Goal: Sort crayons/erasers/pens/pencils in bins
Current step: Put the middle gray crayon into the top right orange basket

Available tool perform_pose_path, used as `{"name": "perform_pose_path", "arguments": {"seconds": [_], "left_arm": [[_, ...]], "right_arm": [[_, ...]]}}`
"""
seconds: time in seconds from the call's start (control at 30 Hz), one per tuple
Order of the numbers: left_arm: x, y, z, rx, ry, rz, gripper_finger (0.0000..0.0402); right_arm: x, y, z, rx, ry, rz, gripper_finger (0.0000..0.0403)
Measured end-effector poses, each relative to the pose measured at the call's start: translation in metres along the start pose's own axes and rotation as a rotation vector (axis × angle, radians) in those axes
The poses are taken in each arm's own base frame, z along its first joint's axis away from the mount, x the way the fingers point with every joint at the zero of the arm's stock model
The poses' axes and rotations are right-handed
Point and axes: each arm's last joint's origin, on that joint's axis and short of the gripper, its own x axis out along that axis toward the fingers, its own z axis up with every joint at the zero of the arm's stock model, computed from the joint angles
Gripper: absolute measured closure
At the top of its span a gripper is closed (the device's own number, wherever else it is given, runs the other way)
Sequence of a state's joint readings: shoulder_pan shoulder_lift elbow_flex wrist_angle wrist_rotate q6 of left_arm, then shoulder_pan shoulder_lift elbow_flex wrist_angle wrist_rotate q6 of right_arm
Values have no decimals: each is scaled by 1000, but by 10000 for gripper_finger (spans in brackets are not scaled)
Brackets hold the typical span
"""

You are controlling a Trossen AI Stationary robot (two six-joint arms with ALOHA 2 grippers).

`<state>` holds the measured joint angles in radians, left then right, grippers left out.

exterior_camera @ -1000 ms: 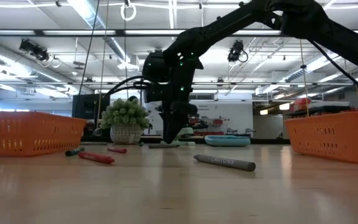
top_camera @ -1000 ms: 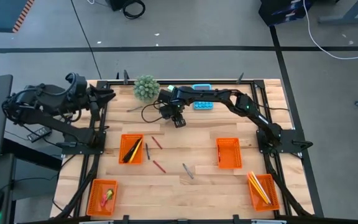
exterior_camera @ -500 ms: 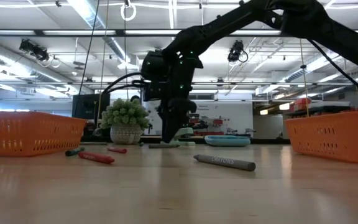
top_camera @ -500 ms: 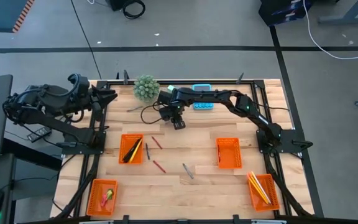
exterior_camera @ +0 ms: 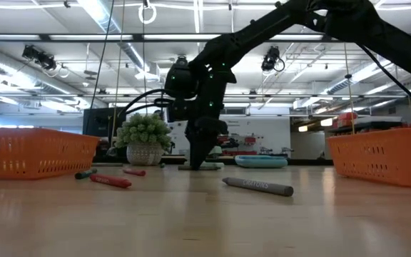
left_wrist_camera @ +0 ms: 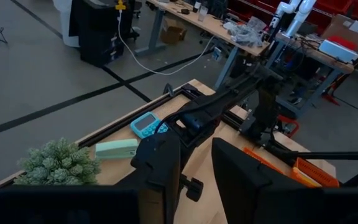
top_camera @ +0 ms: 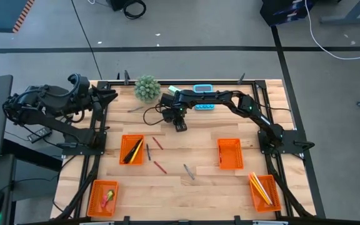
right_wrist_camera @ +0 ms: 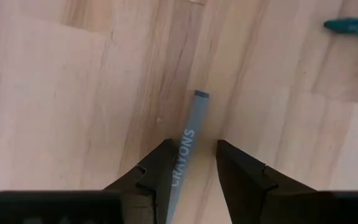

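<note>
While my left gripper (top_camera: 108, 95) waits with a narrow gap at the table's left edge, my right gripper (right_wrist_camera: 190, 163) straddles a grey crayon (right_wrist_camera: 185, 143) lying on the wood. Its wrist view and the low view show this; from overhead the gripper hides the crayon.

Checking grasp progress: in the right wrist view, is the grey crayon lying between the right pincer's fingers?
Yes: the grey crayon lies on the table between the right pincer's two dark fingers.
</note>
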<state>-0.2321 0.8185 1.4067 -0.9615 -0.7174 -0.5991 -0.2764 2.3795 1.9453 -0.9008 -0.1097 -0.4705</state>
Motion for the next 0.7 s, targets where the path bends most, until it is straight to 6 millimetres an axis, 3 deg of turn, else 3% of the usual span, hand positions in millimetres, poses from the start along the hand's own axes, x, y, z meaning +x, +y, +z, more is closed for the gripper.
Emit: {"name": "perform_pose_path", "arguments": {"seconds": [0.4, 0.7], "left_arm": [[0, 0, 0, 0, 0, 0, 303], [0, 1, 0, 9, -12, 18, 308]], "right_arm": [[0, 0, 0, 65, 12, 6, 363], [-12, -1, 5, 134, 9, 25, 371]]}}
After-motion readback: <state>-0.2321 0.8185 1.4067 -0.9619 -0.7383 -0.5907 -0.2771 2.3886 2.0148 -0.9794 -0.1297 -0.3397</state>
